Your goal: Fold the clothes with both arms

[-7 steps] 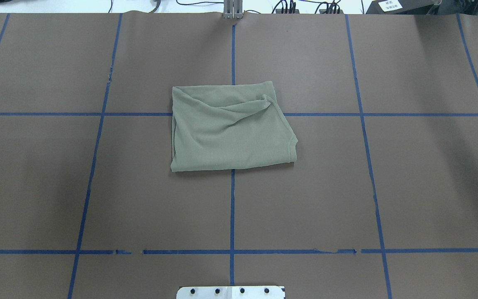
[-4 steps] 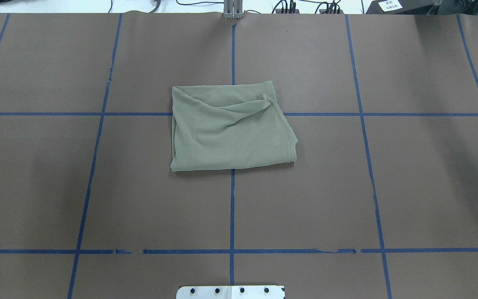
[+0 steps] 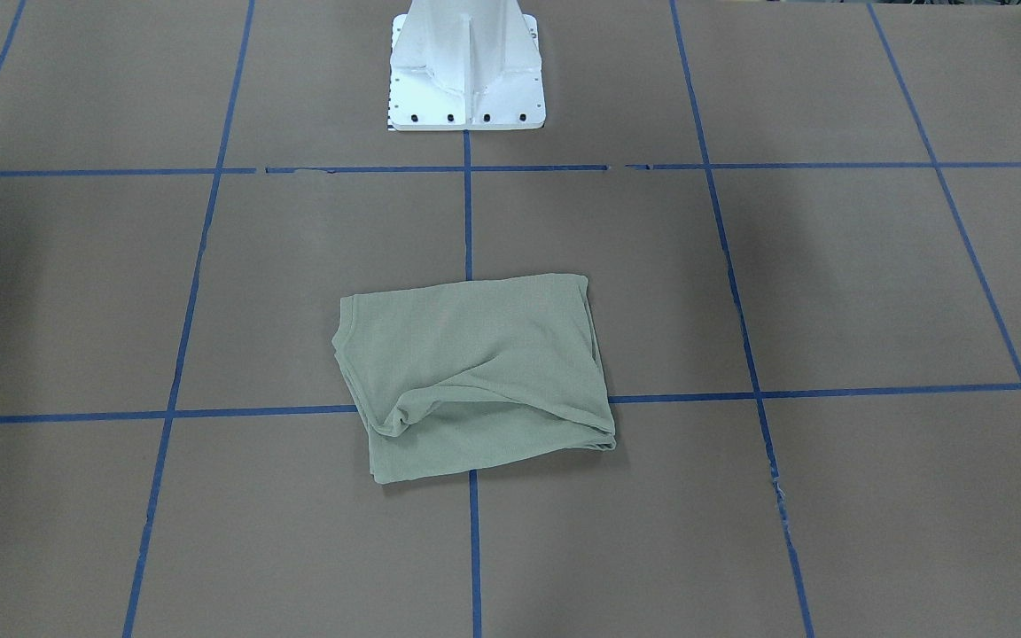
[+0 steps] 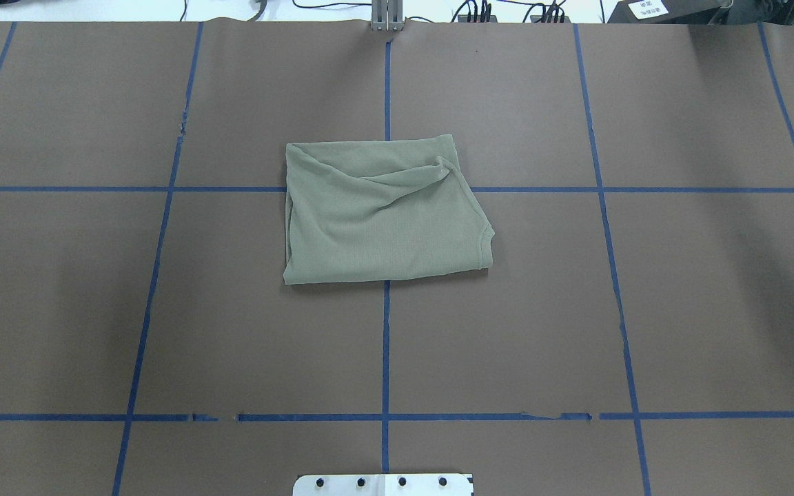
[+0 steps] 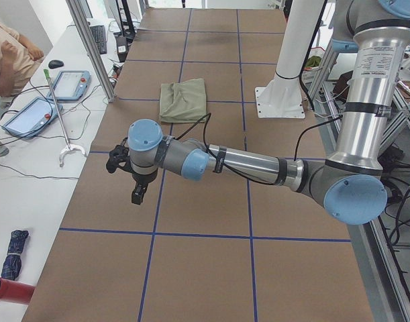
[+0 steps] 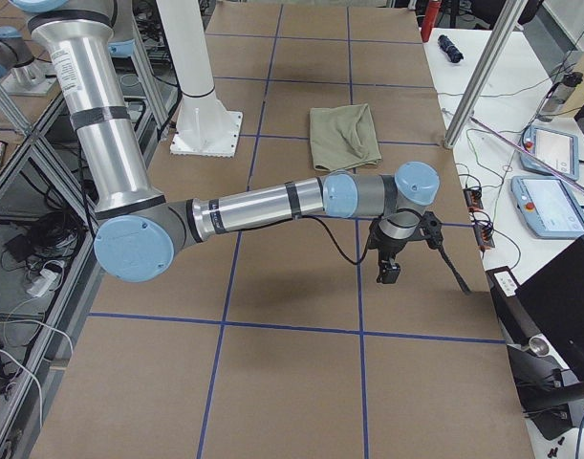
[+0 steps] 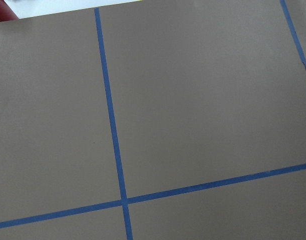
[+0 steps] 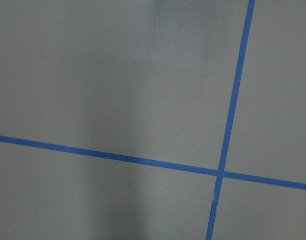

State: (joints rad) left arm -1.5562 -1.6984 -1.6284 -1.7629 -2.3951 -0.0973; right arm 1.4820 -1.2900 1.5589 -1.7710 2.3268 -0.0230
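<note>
Hovering our left claw (image 5: 137, 196) and right claw (image 6: 389, 272) well apart from the shirt (image 4: 383, 213), we are judging the folding essentially finished, though we cannot tell either claw's opening.

Sage-green shirt (image 4: 383, 213) lies folded, creased, centred on table (image 4: 507, 331); left arm (image 5: 251, 163), right arm (image 6: 253, 204) seemingly held aside.

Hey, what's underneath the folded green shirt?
The shirt lies on the brown table cover. Two blue tape lines run under it; their crossing is covered. Whether anything else lies beneath cannot be seen.
</note>
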